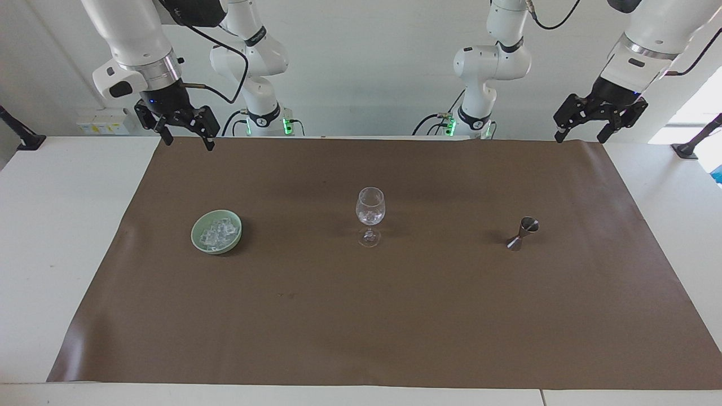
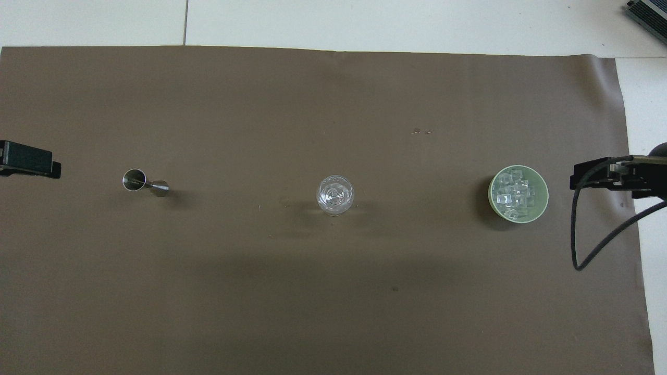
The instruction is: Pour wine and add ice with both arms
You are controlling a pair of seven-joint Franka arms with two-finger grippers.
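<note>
Facing view: a stemmed glass is set upright mid-mat and taken as the landmark. Something clear and glinting is seen in its bowl, likely an ice cube or two; no coloured liquid can be made out, so whether wine was poured cannot be told.

The ice is heaped in a pale green bowl, well apart from the glass toward the right arm's end of the table, level with it. A small steel jigger is stood well apart from the glass toward the left arm's end, also level with it; its contents cannot be read.

The right gripper is held raised over the mat edge on the robots' side of the glass, toward the bowl's end, fingers spread wide, nothing held. The left gripper is held raised over the same mat edge, toward the jigger's end, fingers likewise spread and empty.

Judged status: task at or near its end. Some ice appears delivered to the glass, the jigger is set down, and both arms are parked clear. If the pour was not made, jigger pickup by the left arm remains. No bottle is in view.
</note>
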